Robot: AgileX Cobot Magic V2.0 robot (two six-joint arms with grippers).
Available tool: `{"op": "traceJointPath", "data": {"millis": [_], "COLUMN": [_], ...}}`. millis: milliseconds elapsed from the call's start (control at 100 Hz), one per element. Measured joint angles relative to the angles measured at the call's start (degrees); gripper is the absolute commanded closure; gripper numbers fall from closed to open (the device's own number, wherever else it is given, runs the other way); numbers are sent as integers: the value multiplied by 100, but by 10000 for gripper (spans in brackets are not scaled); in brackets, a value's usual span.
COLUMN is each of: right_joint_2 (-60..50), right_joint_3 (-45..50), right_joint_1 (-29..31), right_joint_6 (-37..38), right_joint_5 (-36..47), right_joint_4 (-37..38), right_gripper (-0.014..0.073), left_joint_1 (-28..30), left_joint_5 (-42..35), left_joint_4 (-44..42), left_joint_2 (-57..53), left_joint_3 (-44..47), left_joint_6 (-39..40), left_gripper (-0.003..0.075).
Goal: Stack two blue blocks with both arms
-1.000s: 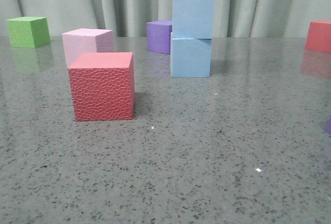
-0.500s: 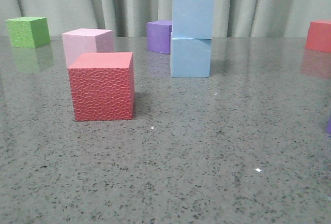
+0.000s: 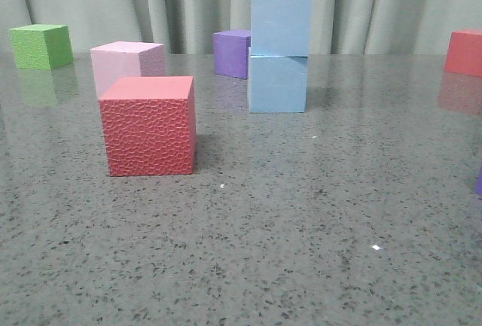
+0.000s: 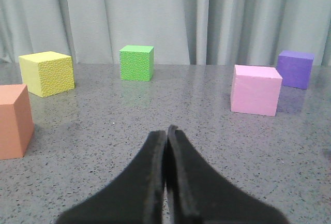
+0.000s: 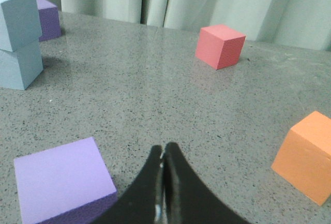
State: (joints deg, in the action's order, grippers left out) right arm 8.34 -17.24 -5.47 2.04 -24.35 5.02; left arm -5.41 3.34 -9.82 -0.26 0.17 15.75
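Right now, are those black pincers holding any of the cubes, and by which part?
Nothing is held. The left gripper and right gripper are both shut on empty air, and the two blue blocks stand stacked, apart from both.

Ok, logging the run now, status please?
Left tool shut, empty. Right tool shut, empty. Upper blue block sits on lower blue block, slightly offset. Neither tool touching the stack.

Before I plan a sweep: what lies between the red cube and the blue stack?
Front view: only bare table between the red cube and the blue stack.
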Motion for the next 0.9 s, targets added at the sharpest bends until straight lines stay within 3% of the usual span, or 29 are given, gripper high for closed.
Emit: {"op": "traceJointPath", "data": {"millis": [360, 900], "right_joint_2": [-878, -893], "right_joint_3": [918, 1768], "right_joint_1": [104, 134], "right_joint_6": [-93, -98], "right_joint_5": [650, 1540], "right_joint_4": [-315, -397], "right_gripper": [662, 662], "left_joint_1": [0, 0], "left_joint_5": [0, -8], "left_joint_4": [0, 0], "left_joint_2": [0, 0], "left_joint_3": [0, 0], "left_joint_6": [0, 0], "left_gripper": [739, 739]}}
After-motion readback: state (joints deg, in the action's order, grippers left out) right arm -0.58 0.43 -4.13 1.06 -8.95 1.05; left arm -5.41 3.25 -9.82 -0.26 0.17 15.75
